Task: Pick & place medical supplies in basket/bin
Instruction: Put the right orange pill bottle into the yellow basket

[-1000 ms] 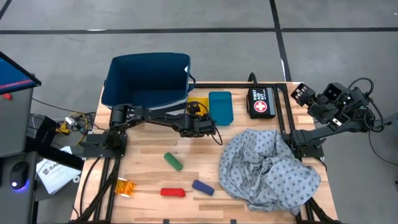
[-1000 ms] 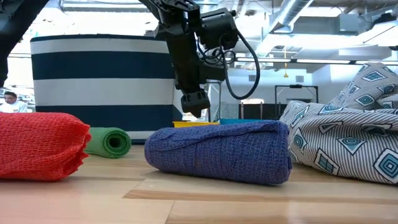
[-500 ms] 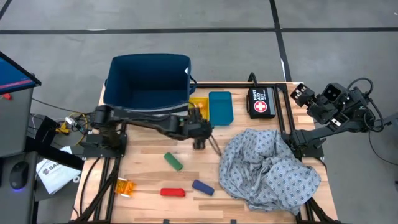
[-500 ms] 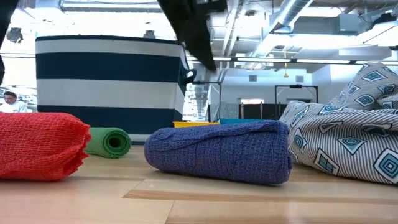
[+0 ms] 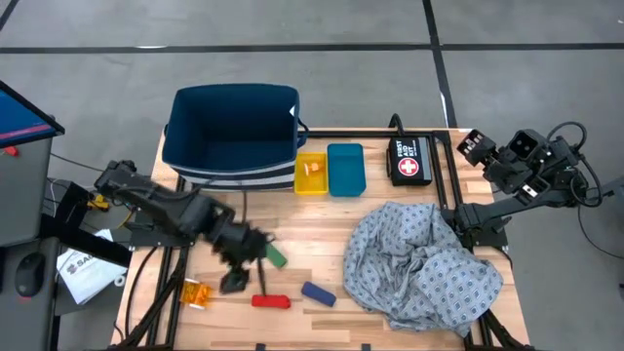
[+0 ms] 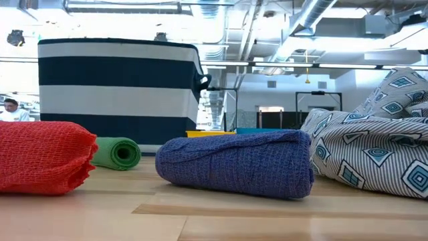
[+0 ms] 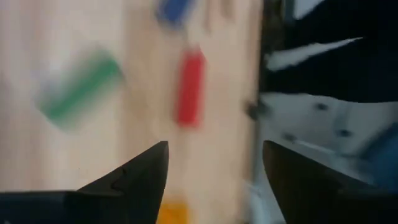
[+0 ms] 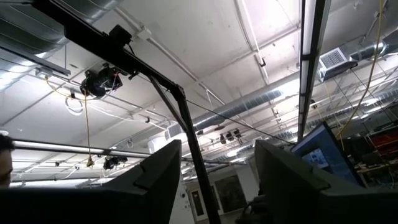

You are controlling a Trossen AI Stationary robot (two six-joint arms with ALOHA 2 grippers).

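Note:
My left gripper (image 5: 234,281) hovers open over the near left of the table, touching nothing. Its fingers (image 7: 214,180) stand above the wood, with the green roll (image 5: 273,255), red roll (image 5: 271,301) and blue roll (image 5: 318,293) lying beside it. One orange pill bottle (image 5: 197,292) lies near the table's left edge. Another (image 5: 314,168) lies in the yellow tray (image 5: 302,183), next to the teal tray (image 5: 345,168). The navy striped basket (image 5: 232,135) stands at the far left. The dotted gown cloth (image 5: 424,263) is heaped at the right. My right gripper (image 5: 473,146) waits raised and open at the far right.
A black pouch with a red-and-white cross (image 5: 409,159) lies at the far right beside the teal tray. In the low view the red roll (image 6: 43,157), green roll (image 6: 117,152) and blue roll (image 6: 234,164) line the near side. Bare wood lies mid-table.
My left gripper has swung away from the yellow tray toward the table's near left corner, rising out of the low view and turning as it went. It now hangs to the left of the rolls. The orange bottle shows in the yellow tray where the gripper was.

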